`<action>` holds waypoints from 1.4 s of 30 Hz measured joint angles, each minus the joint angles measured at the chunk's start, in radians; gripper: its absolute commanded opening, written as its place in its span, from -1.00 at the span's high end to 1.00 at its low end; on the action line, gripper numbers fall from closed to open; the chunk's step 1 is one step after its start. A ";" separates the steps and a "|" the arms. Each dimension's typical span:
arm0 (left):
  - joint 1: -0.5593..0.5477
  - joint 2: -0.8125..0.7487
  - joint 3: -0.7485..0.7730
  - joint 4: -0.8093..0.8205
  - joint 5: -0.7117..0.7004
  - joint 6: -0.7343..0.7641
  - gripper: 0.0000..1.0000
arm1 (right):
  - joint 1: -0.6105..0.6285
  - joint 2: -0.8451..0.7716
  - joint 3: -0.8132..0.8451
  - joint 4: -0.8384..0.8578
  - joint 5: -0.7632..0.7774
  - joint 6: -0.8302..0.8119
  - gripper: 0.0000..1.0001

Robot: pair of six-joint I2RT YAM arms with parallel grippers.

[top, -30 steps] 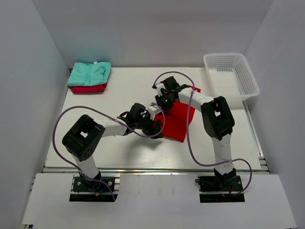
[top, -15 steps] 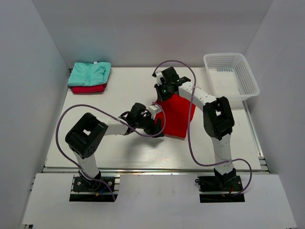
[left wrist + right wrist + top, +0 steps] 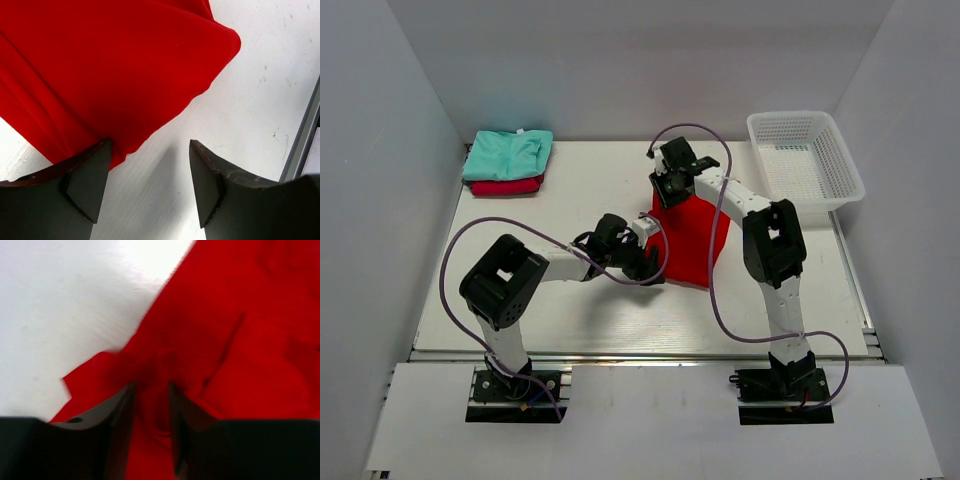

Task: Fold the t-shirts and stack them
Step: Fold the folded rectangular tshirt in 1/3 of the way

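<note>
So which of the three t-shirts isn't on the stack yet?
The bright red t-shirt, lying alone mid-table; the mint t-shirt sits on the crimson t-shirt in the far left corner.

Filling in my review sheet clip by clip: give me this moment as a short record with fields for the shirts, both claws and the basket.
red t-shirt: partly folded, lying mid-way across the table
stack: mint t-shirt folded on top of crimson t-shirt, far left corner
left claw: open, at the red t-shirt's near left edge, holding nothing
right claw: at the red t-shirt's far edge, jaws narrow, red cloth bunched between; grip unclear, view blurred
white mesh basket: far right, no shirt inside
</note>
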State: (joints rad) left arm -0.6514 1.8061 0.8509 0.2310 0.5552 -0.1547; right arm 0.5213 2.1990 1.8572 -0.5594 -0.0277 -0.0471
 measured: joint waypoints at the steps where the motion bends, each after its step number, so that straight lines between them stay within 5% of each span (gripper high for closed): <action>1: 0.000 0.000 0.002 -0.006 0.000 0.001 -0.47 | -0.002 0.000 0.001 0.000 0.025 0.010 0.09; 7: -0.001 -0.014 0.006 -0.046 0.000 0.006 -0.47 | -0.027 -0.026 -0.005 0.034 0.138 0.089 -0.16; 17: -0.001 -0.024 0.007 -0.075 0.000 0.016 -0.47 | -0.113 -0.431 -0.463 0.150 0.163 0.280 -0.10; 27: -0.001 -0.024 0.014 -0.093 0.002 0.016 -0.47 | -0.165 -0.326 -0.565 0.174 0.018 0.328 0.05; 35: -0.001 -0.024 0.015 -0.095 0.003 0.016 -0.47 | -0.168 -0.281 -0.565 0.173 0.001 0.325 -0.17; 39: -0.001 -0.024 0.016 -0.097 0.005 0.016 -0.47 | -0.168 -0.281 -0.570 0.174 0.039 0.320 0.18; 42: -0.001 -0.024 0.016 -0.098 0.006 0.016 -0.47 | -0.168 -0.281 -0.579 0.171 0.057 0.314 0.70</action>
State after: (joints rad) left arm -0.6521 1.7821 0.8665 0.1333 0.5617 -0.1387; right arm 0.3531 1.9179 1.2778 -0.3885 0.0296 0.2665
